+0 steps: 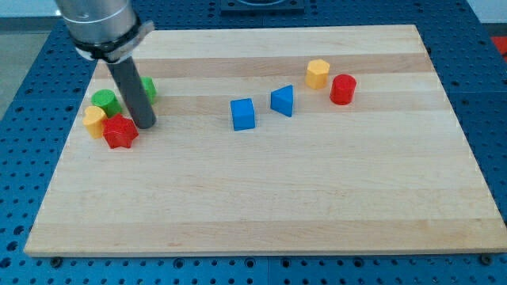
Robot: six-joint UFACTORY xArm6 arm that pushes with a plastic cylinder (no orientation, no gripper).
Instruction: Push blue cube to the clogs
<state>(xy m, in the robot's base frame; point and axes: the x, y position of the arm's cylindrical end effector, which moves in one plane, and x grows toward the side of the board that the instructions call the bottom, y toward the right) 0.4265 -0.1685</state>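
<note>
The blue cube (243, 113) lies near the middle of the wooden board (269, 198). A cluster of blocks sits at the view's left: a red star-shaped block (120, 131), a yellow block (95, 121), a green block (105, 101) and a second green block (148, 89) partly hidden behind the rod. My tip (146, 124) rests on the board just right of the red star, well to the left of the blue cube.
A blue triangular block (282, 100) lies just right of the blue cube. A yellow hexagonal block (318, 74) and a red cylinder (342, 89) sit further to the right, near the view's top. The board lies on a blue perforated table.
</note>
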